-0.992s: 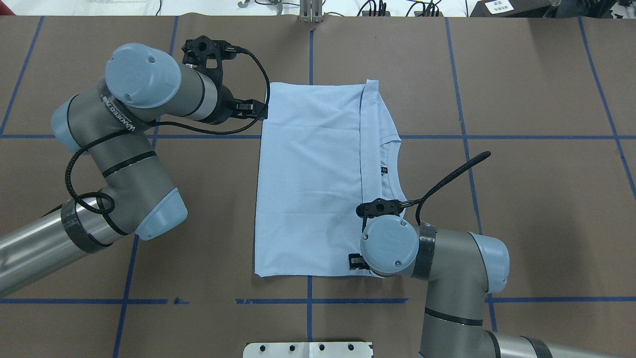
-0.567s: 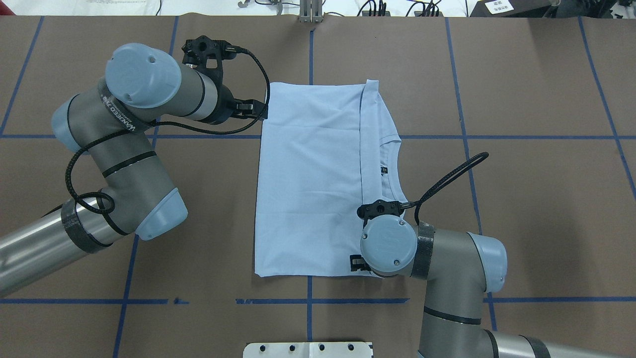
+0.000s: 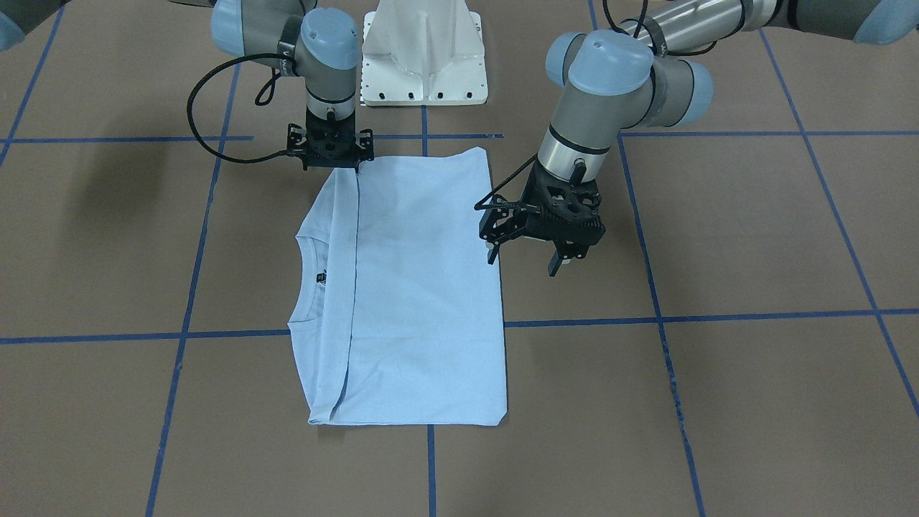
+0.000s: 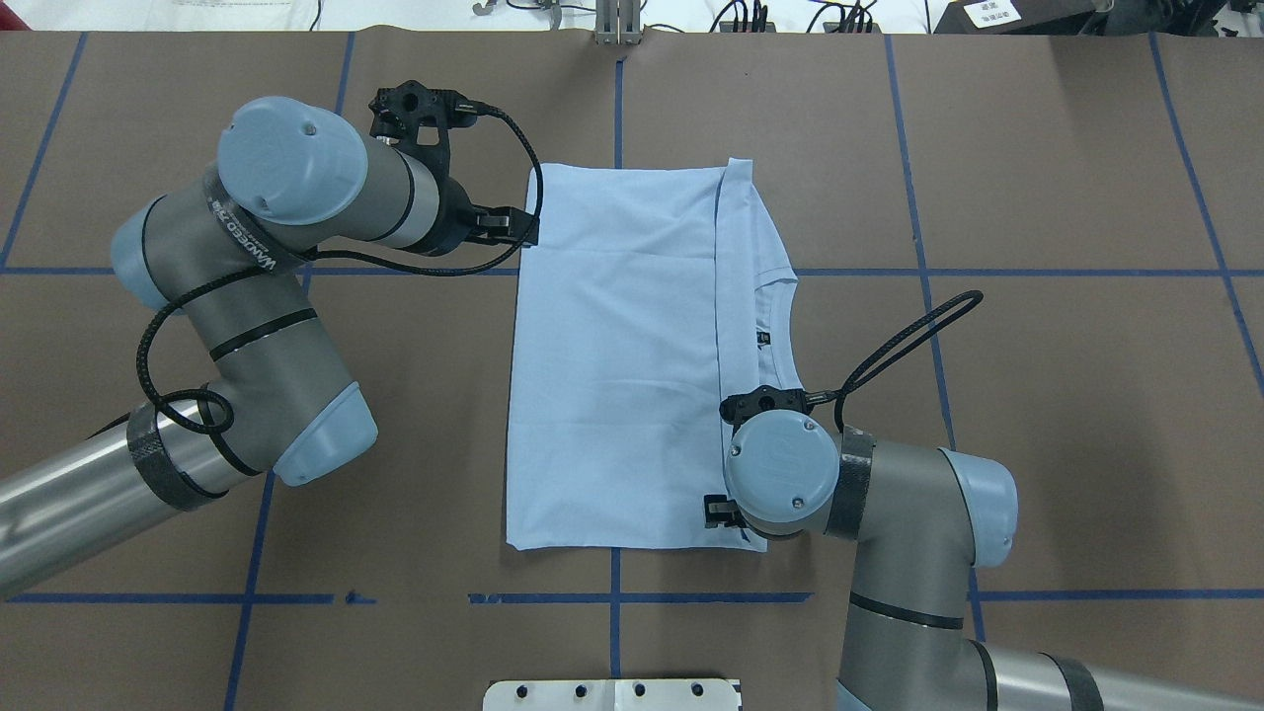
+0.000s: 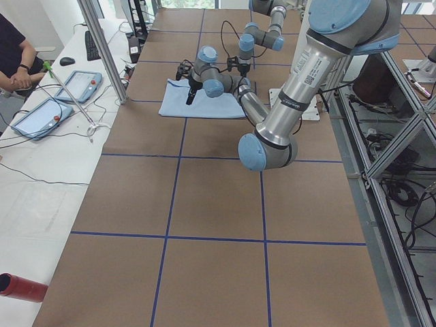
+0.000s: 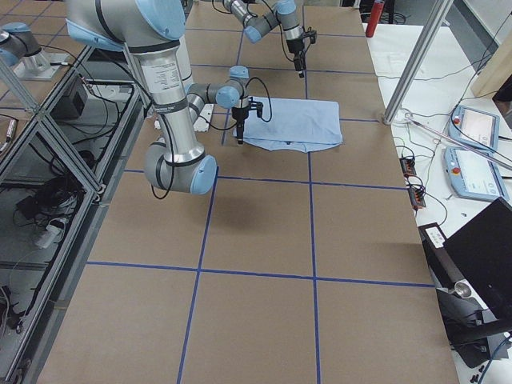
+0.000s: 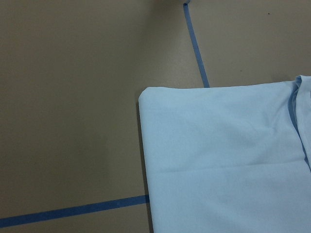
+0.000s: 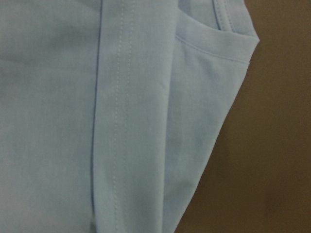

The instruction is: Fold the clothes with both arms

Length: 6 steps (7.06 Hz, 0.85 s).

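The table [image 4: 1037,197] carries the T-shirt [image 4: 612,375] at centre, lying flat and already folded into a rectangle; further folds probably remain. The left gripper [image 3: 524,251] hangs spread beside its edge, gripping nothing. The right gripper [image 3: 329,159] sits at one corner; its jaws are open.

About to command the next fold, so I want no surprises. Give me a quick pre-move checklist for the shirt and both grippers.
1. Shirt lies flat, part-folded: ok.
2. Left gripper open: ok.
3. Left gripper grips cloth: not ok, it is beside the shirt's edge and holds nothing.
4. Right gripper over the shirt corner nearest the base: ok.
5. Right gripper open or shut: open.
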Available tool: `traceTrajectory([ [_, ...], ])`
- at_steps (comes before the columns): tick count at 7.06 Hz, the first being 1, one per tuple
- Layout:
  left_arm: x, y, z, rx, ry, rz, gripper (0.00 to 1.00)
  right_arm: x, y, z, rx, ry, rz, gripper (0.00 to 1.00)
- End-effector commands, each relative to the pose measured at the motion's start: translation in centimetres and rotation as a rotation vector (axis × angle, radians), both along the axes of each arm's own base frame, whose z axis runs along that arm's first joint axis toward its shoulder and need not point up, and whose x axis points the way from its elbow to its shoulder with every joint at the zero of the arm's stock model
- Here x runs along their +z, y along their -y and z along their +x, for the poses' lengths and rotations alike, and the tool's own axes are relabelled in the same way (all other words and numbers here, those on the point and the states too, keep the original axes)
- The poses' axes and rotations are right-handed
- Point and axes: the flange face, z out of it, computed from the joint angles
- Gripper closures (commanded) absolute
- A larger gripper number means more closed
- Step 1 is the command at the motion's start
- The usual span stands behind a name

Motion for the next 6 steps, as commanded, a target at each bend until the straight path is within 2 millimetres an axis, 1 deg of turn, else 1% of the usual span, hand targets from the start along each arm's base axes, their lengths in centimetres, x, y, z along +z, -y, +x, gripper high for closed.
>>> traceTrajectory([
  [1, -0.2, -0.3, 0.2, 0.006, -0.006, 0.003, 0.0, 0.8, 0.6, 0.8, 0.01, -0.008, -0.011, 0.0],
  [2, -0.2, -0.4, 0.3, 0.007, -0.006, 0.003, 0.0, 1.5, 0.6, 1.2, 0.01, -0.018, -0.014, 0.0],
  [3, -0.3, -0.5, 0.5, 0.01, -0.008, 0.005, 0.0, 1.5, 0.7, 1.8, 0.003, -0.014, -0.005, 0.0],
  [4, -0.3, -0.8, 0.8, 0.014, -0.008, 0.004, 0.0, 2.1, 0.4, 2.7, -0.004, -0.018, 0.0, 0.0],
  [6, -0.8, -1.5, 1.4, 0.017, -0.034, -0.006, 0.0, 4.1, 0.3, 3.5, -0.002, -0.047, -0.009, 0.0],
])
